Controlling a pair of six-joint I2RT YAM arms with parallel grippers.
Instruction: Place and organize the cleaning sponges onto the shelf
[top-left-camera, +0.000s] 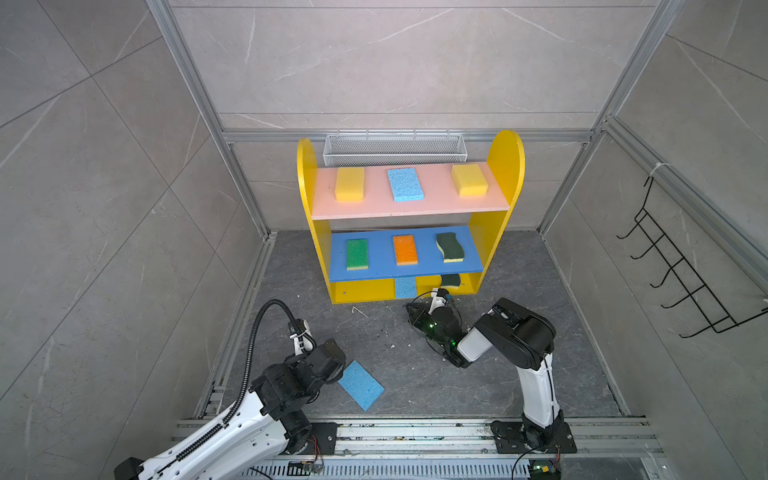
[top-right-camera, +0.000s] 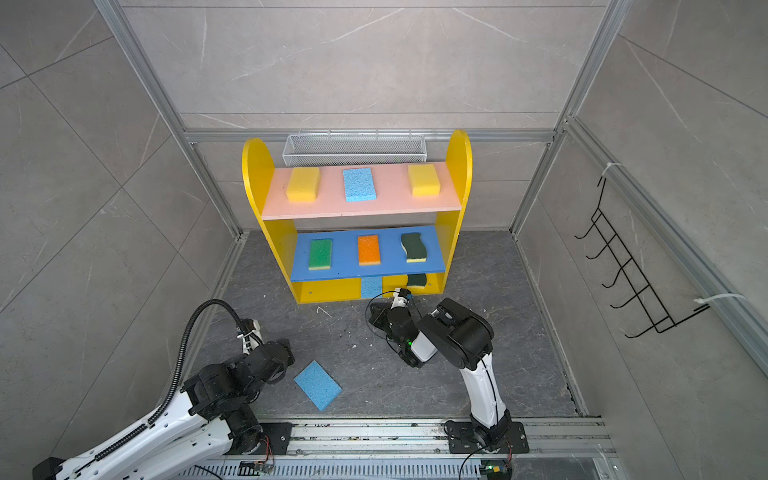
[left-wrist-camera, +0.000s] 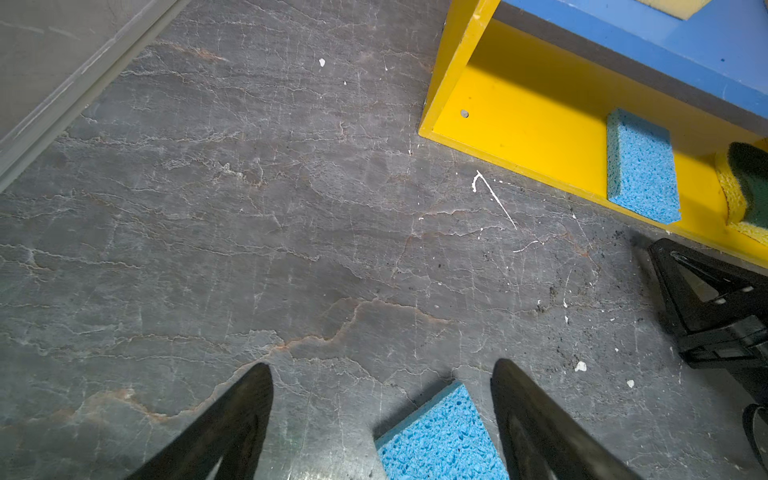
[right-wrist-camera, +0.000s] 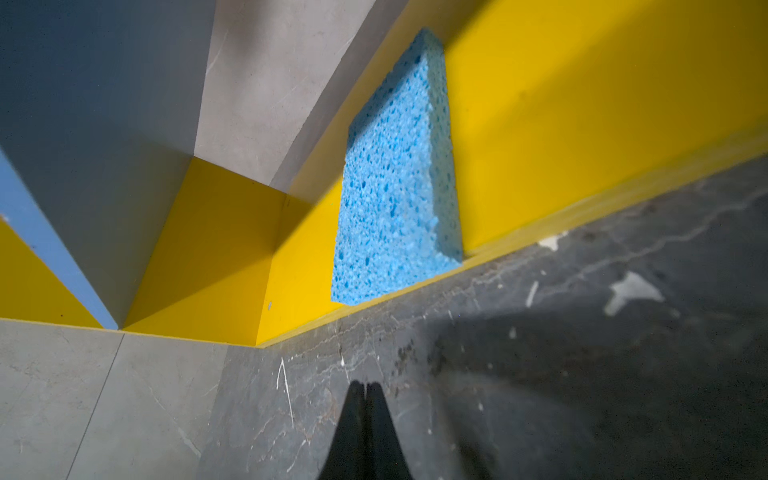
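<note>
Blue foam marks the one piece not yet shelved. In both top views the loose blue sponge (top-left-camera: 360, 385) lies flat on the desk (top-left-camera: 419, 382) at the tip of the left arm (top-left-camera: 320, 365). The eight other sponges (top-left-camera: 405, 185) sit on the shelf (top-left-camera: 505, 166). The right fingers (top-left-camera: 415, 311) rest just before its bottom board, well apart from the loose sponge.

Left wrist view: the left fingers (left-wrist-camera: 536, 428) stand spread and empty. The loose sponge's corner shows below, between them, nearer one finger. Closing from here could pinch only that corner, so the sponge might twist or slip free on the lift.

Right wrist view: the right fingers are pressed together, holding nothing. Straight ahead of them the shelved blue sponge (right-wrist-camera: 395, 178) reaches the bottom board's front lip. A forward nudge could knock it askew.
</note>
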